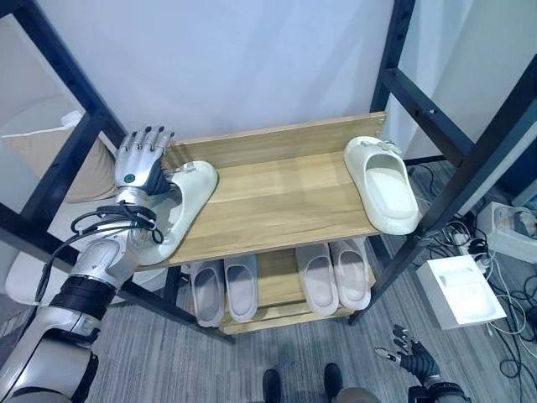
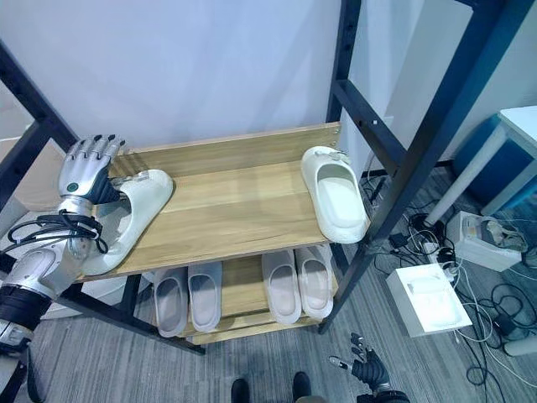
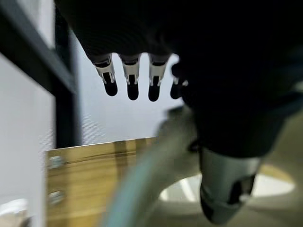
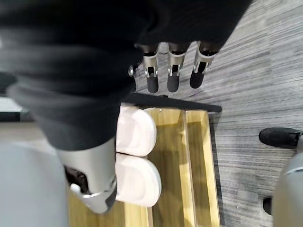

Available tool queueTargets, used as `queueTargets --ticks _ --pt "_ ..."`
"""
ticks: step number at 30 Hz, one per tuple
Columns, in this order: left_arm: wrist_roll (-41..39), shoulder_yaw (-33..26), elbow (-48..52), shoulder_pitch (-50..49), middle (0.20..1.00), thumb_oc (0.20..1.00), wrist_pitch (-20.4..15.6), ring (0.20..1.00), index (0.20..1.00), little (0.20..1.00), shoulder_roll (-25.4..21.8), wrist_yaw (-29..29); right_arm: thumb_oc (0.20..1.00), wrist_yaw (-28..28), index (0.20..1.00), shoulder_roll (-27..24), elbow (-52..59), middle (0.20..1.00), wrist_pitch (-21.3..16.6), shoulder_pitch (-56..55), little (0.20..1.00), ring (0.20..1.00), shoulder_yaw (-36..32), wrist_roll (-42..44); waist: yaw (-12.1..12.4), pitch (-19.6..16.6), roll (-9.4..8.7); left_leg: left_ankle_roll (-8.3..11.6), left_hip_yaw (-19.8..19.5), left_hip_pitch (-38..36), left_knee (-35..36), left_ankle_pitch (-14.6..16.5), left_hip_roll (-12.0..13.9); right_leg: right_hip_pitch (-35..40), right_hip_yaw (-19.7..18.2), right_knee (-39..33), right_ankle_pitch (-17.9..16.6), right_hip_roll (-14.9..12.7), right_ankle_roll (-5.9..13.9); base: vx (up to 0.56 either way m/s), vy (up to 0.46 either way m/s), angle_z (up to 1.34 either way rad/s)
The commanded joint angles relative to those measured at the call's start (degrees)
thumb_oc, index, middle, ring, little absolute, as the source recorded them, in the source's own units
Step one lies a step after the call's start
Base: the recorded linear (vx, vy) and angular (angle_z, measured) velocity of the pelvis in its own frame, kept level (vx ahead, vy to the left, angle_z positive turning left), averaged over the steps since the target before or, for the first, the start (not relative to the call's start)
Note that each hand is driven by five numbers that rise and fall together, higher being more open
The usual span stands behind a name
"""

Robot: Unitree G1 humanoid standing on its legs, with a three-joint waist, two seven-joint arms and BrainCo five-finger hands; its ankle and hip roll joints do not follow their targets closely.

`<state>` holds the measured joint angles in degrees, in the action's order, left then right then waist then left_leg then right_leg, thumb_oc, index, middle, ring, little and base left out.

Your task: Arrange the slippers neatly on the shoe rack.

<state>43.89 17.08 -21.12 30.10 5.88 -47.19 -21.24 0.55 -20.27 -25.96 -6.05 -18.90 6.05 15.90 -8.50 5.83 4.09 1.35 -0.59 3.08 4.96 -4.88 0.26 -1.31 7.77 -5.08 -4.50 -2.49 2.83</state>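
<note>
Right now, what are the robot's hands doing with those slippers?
Left hand open, at the left slipper on the top shelf. Right hand open, low by the floor. Second slipper far right, apart. Nothing between them.

The left slipper (image 1: pixel 179 210) is partly covered by the left hand (image 1: pixel 141 164); contact can't be made out. The right forearm (image 1: pixel 413 356) is cut off at the bottom edge.

head stereo overhead, wrists close-up
</note>
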Motion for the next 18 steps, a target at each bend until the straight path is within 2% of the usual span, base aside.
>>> queueTargets --ticks 1,12,14,18 --pt "0.9 0.4 -4.0 11.3 0.200 0.200 0.7 0.200 0.200 0.200 -0.6 -2.3 1.000 -0.5 1.000 -1.9 5.2 1.000 -1.7 0.7 1.000 1.000 -1.0 1.0 -1.1 1.1 -1.63 1.33 -0.1 -5.7 0.0 7.4 -1.0 2.3 1.0 0.1 5.5 -1.6 4.32 0.00 0.000 0.00" --pt "-0.4 2.2 1.6 10.4 0.200 0.200 -2.7 0.200 0.200 0.200 0.9 -1.4 1.000 -1.3 1.000 -0.7 4.0 1.000 -2.0 1.5 1.000 1.000 -0.3 0.8 -1.1 1.2 -1.01 1.36 0.4 -5.9 0.0 7.5 -1.0 2.5 0.5 0.1 5.7 -1.5 4.26 0.00 -0.003 -0.03" --pt "-0.4 2.8 5.1 10.5 0.200 0.200 -4.0 0.200 0.200 0.200 2.2 -1.1 1.000 -1.5 1.000 -0.5 3.1 1.000 -2.1 1.8 1.000 1.000 -0.2 1.0 -1.1 1.1 -0.94 1.37 0.3 -6.1 0.0 7.5 -1.0 2.7 0.5 0.1 5.8 -1.5 4.21 0.00 0.000 0.00" --pt "-0.5 5.4 5.3 12.8 0.200 0.200 -4.4 0.200 0.200 0.200 4.6 -0.6 1.000 -1.9 1.000 -0.8 2.6 1.000 -2.0 2.6 1.000 1.000 0.4 0.9 -1.8 1.1 -0.82 1.35 0.6 -6.1 0.0 7.4 -1.0 2.7 0.2 0.1 5.8 -1.4 4.13 0.00 -0.001 -0.01"
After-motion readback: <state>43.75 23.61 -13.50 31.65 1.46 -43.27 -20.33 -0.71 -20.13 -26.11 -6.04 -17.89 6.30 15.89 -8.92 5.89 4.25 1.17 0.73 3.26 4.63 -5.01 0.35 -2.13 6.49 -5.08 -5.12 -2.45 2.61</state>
